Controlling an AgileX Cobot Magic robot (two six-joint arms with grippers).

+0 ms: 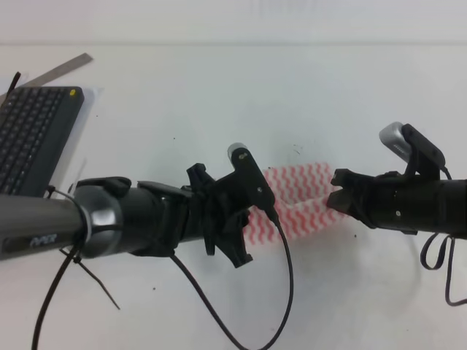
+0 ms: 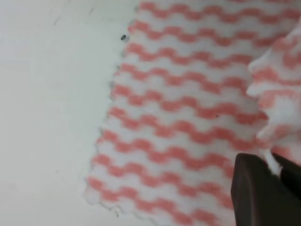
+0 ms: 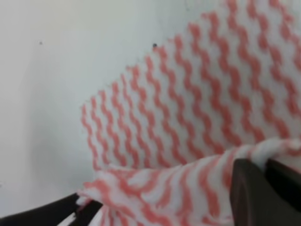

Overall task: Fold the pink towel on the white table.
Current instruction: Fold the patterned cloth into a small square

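The pink towel (image 1: pixel 299 191) with red-and-white wavy stripes lies on the white table (image 1: pixel 219 95) between my two arms. My left gripper (image 1: pixel 264 210) is over the towel's left part. In the left wrist view its dark fingers (image 2: pixel 256 190) are closed with a raised fold of the towel (image 2: pixel 277 89) pinched between them. At the towel's right edge sits my right gripper (image 1: pixel 338 192). Its fingers (image 3: pixel 249 193) clamp a lifted edge of the towel (image 3: pixel 178 183), while the flat rest of the cloth (image 3: pixel 188 108) spreads behind.
A black keyboard (image 1: pixel 33 135) lies at the far left with a metal ruler (image 1: pixel 62 69) behind it. A black cable (image 1: pixel 286 284) loops from the left arm toward the front edge. A dark part (image 3: pixel 42 215) shows at the bottom left of the right wrist view.
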